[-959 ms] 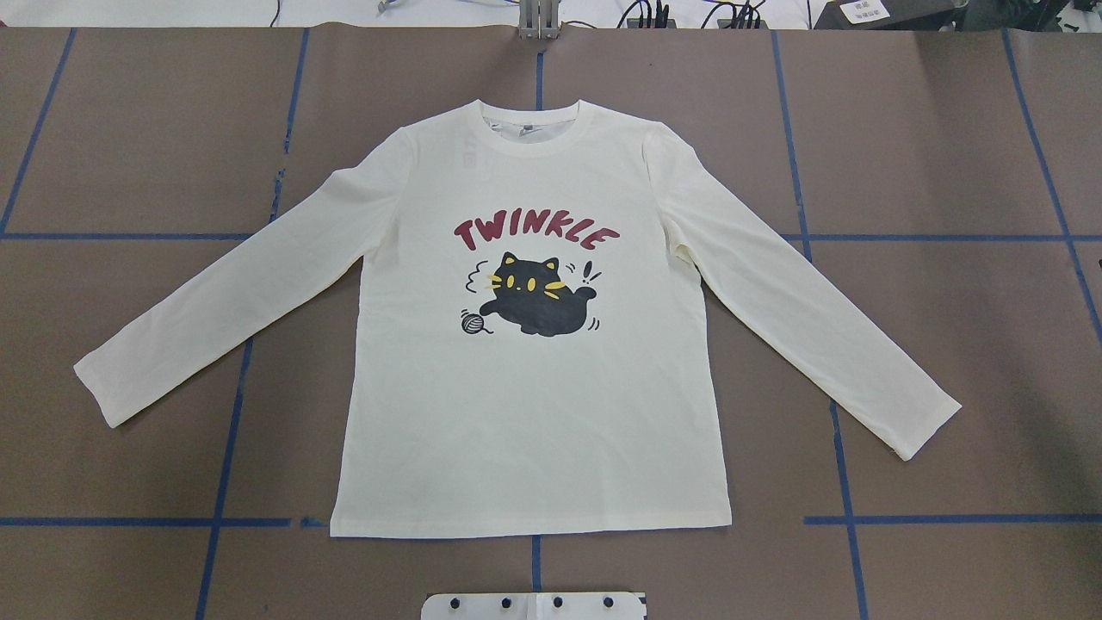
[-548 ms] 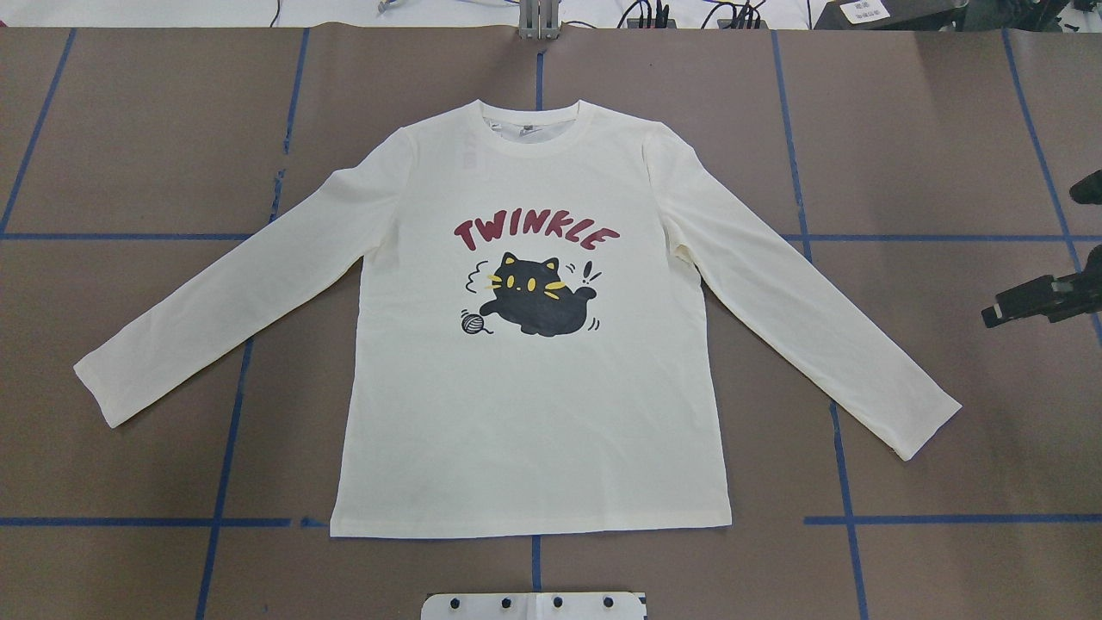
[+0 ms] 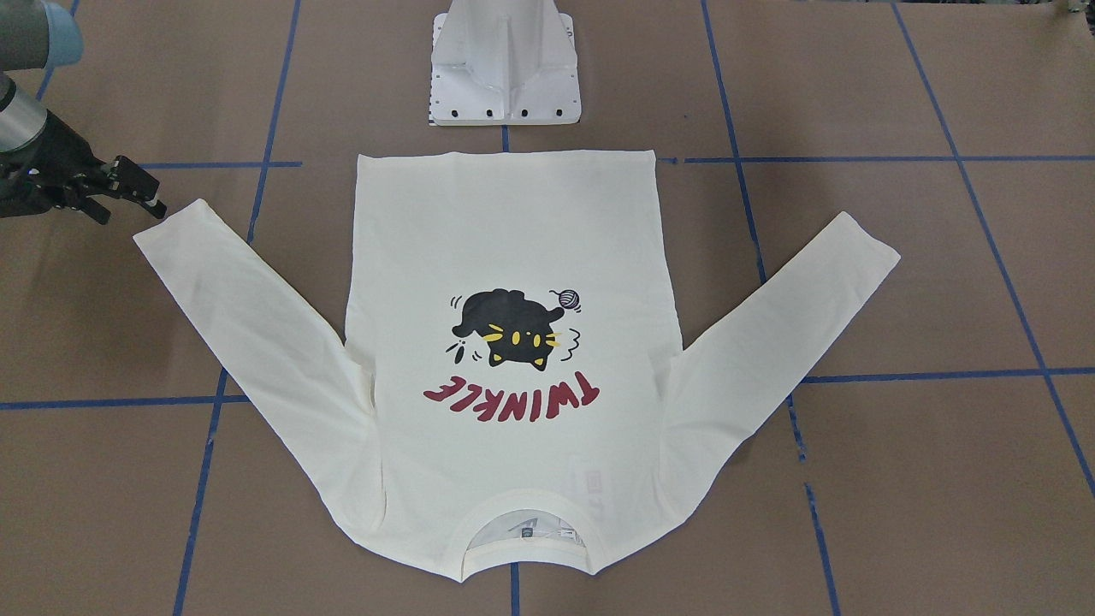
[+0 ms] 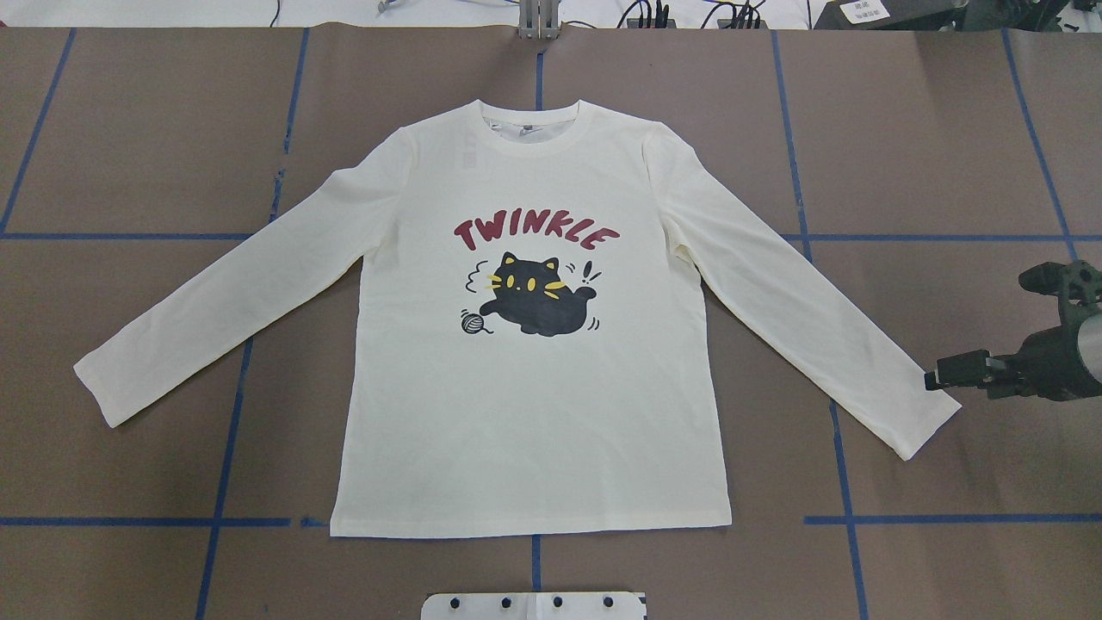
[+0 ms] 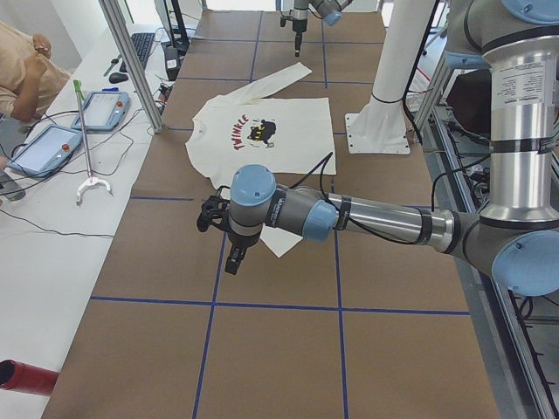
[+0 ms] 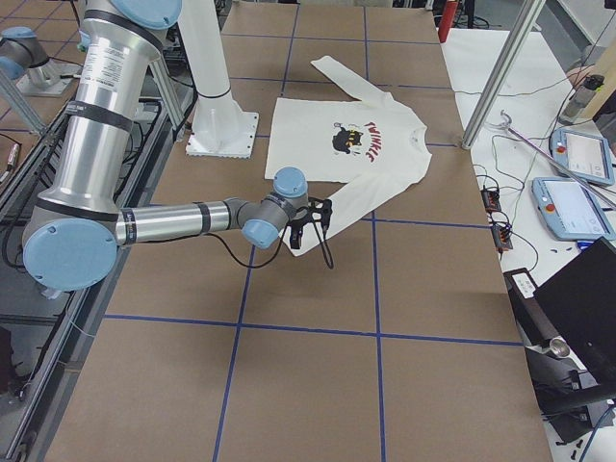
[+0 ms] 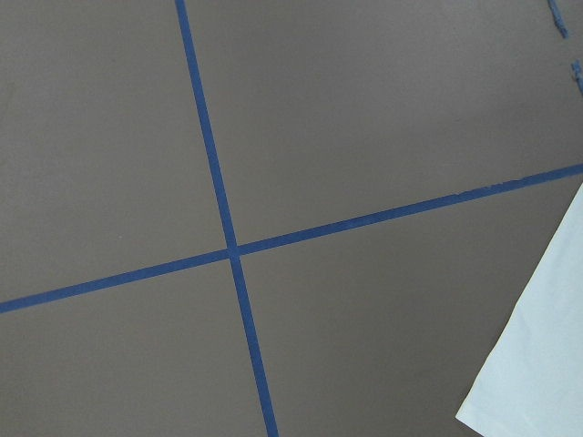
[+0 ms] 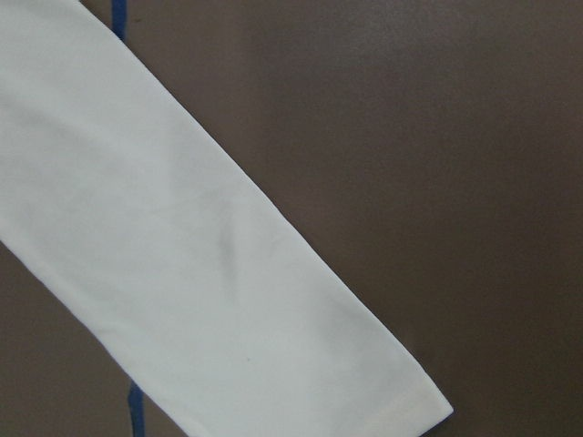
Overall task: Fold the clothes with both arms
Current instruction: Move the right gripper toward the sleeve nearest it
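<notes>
The cream-white long-sleeved shirt (image 4: pixel 534 413) lies flat and face up on the brown table, sleeves spread, collar at the far side. My right gripper (image 4: pixel 938 375) comes in from the right edge and hovers just beside the right sleeve's cuff (image 4: pixel 925 426), open with nothing between its fingers; the front-facing view also shows this gripper (image 3: pixel 130 212). In the right wrist view the sleeve (image 8: pixel 182 246) lies below. My left gripper (image 5: pixel 225 249) shows only in the left side view, over bare table beside the other cuff (image 5: pixel 281 244); I cannot tell its state. A cuff corner (image 7: pixel 537 364) shows in the left wrist view.
The white pedestal base (image 3: pixel 505 77) stands at the shirt's hem side. Blue tape lines (image 4: pixel 224 448) grid the table. A side table with tablets (image 5: pixel 52 144), cables and a person's arm (image 5: pixel 26 65) lies beyond the collar side, behind metal posts (image 5: pixel 131 61).
The right arm, out of the overhead view one second ago, came in from the right edge and moved nearer and leftward to the right cuff. The shirt has not moved.
</notes>
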Motion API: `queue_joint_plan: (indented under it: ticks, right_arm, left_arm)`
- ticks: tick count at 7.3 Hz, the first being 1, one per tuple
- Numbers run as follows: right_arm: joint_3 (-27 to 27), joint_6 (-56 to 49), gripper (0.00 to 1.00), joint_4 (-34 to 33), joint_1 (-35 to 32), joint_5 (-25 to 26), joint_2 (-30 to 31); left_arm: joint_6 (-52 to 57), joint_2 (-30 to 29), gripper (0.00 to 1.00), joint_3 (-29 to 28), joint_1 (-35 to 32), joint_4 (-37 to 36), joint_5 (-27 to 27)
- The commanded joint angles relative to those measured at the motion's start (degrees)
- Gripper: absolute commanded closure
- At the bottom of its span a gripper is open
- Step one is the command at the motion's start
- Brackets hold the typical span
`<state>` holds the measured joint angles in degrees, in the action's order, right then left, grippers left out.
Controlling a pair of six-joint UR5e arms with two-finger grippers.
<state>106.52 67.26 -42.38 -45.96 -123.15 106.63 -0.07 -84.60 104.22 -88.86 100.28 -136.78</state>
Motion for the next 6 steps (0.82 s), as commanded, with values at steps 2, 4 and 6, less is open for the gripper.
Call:
queue_joint_plan:
  ticks: [2,4,6]
  right_arm:
    - [-6.22,6.4,0.1,3.96,3.24,3.18,-0.19]
    - [-7.47,6.57,0.19,5.29,3.15,3.18,-0.19]
    - [-7.82,8.75,0.74,5.37,3.24,3.1,-0.54]
  left_arm:
    - [-0.02,0.05,0.0,-0.07,0.0,0.0,0.11]
    - [-0.02,-0.04,0.0,-0.07,0.0,0.0,0.11]
    - [-0.02,0.05,0.0,-0.07,0.0,0.0,0.11]
